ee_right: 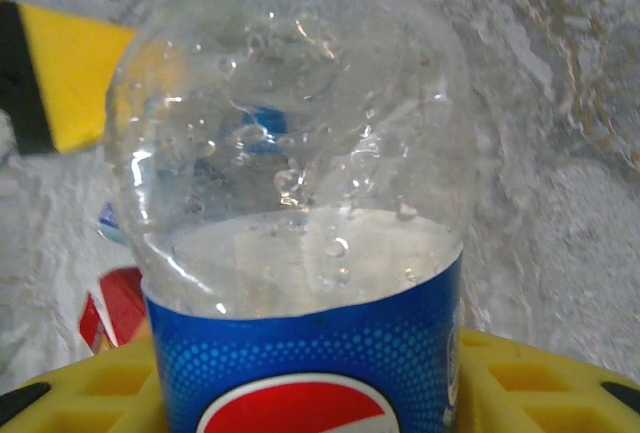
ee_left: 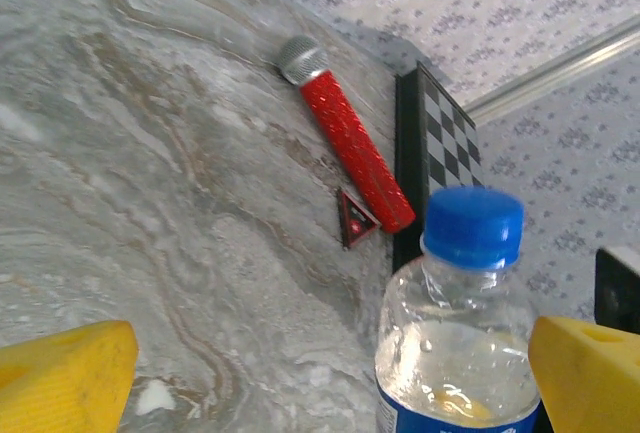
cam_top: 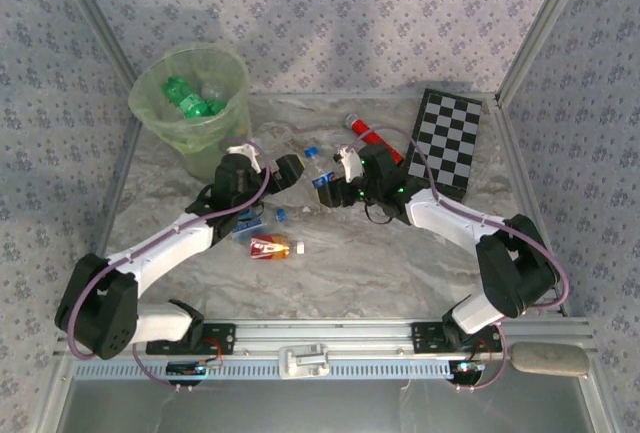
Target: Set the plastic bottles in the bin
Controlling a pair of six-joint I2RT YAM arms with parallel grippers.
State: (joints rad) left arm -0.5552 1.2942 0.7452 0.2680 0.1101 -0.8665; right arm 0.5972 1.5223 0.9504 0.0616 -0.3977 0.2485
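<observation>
the right gripper (ee_right: 310, 398) has closed in on the upright bottle (ee_right: 300, 203) near the middle of the worktop (cam_top: 400, 263). its yellow pads look pressed against the blue label on both sides, low on the body. how firm that hold is, we cannot tell.

the left gripper (ee_left: 330, 383) stands fully open and holds nothing, yet the same bottle sits just ahead of its fingers, close to the right-hand one. this is our main worry. two grippers crowd one bottle, so a lift or a swing by either arm may knock the bottle against a yellow finger and twist it out of the grip.

the bottle is round, smooth and wet inside. we judge that a light squeeze may let it slip or tilt.

the bin (cam_top: 150, 118) stands at the back left corner of the worktop with green bottles (cam_top: 190, 98) already in it. it is on the far side of the left arm. the right arm would have to cross over that arm to reach it, and the two may collide. the rim is high, so a low carry may hit the wall and tip the bin.

a lying bottle (cam_top: 270, 246) with a red label rests nearer the front edge, beside the left arm. a sweeping arm may roll it away. the red cylinder (cam_top: 375, 138) and the checkerboard (cam_top: 450, 143) lie behind, towards the back right.
</observation>
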